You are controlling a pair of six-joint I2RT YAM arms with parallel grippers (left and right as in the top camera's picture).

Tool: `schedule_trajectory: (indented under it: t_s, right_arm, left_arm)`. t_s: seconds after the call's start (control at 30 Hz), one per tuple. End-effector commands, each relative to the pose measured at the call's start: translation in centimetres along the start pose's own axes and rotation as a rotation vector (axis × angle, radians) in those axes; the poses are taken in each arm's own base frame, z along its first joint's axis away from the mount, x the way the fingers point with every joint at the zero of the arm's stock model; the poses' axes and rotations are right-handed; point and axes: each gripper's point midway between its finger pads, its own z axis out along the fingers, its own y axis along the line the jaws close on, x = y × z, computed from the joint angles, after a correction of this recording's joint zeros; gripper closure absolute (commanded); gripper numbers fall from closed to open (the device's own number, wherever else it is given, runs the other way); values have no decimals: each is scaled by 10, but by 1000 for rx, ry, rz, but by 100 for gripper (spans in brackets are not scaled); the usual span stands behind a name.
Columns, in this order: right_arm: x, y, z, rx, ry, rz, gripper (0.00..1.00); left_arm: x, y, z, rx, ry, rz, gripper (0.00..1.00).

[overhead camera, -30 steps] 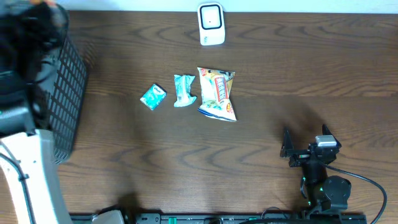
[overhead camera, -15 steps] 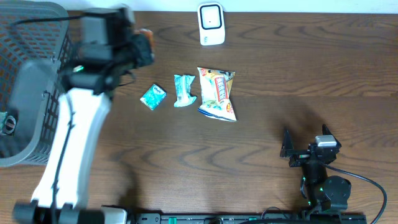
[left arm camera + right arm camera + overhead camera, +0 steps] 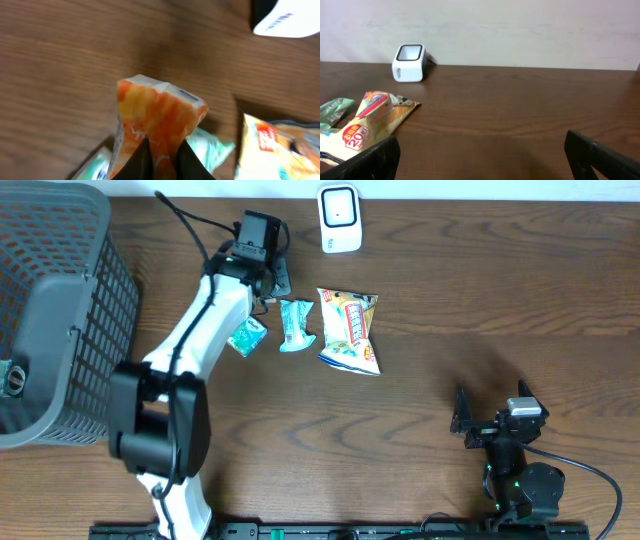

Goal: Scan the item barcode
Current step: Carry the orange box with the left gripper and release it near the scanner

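Since the earlier frame the left arm [image 3: 195, 330] has swung from the basket [image 3: 60, 280] to the table's [image 3: 450, 310] far edge. The left gripper [image 3: 162, 150], starting to open on the orange packet [image 3: 157, 115], holds it near the scanner [image 3: 339, 218], so letting it go onto the table likely follows. The right gripper [image 3: 481, 139] stands wide, empty.

Basket [image 3: 60, 300] blocks the tabletop's [image 3: 500, 300] left edge. Scanner [image 3: 339, 218] stands mid far edge, three packets [image 3: 348, 330] before it, left arm [image 3: 192, 330] slanting beside them. Right half gives open passage.
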Motion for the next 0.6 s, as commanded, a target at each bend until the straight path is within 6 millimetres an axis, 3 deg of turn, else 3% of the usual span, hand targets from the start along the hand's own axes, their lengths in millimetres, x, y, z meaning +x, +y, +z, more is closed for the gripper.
schedule_trajectory:
  t_s: [0.0, 0.07, 0.2, 0.4, 0.57]
  right_arm:
    - [1, -1, 0, 6, 0, -11, 1]
    - [1, -1, 0, 6, 0, -11, 1]
    - [1, -1, 0, 6, 0, -11, 1]
    - [1, -1, 0, 6, 0, -11, 1]
    - [1, -1, 0, 6, 0, -11, 1]
  left_arm:
    - [3, -2, 14, 1, 12, -13, 85]
    - [11, -3, 20, 8, 44, -17, 76]
    - [19, -4, 23, 15, 77, -14, 41]
    - [7, -5, 5, 29, 38, -10, 32]
    - [-39, 0, -53, 80, -128, -27, 29]
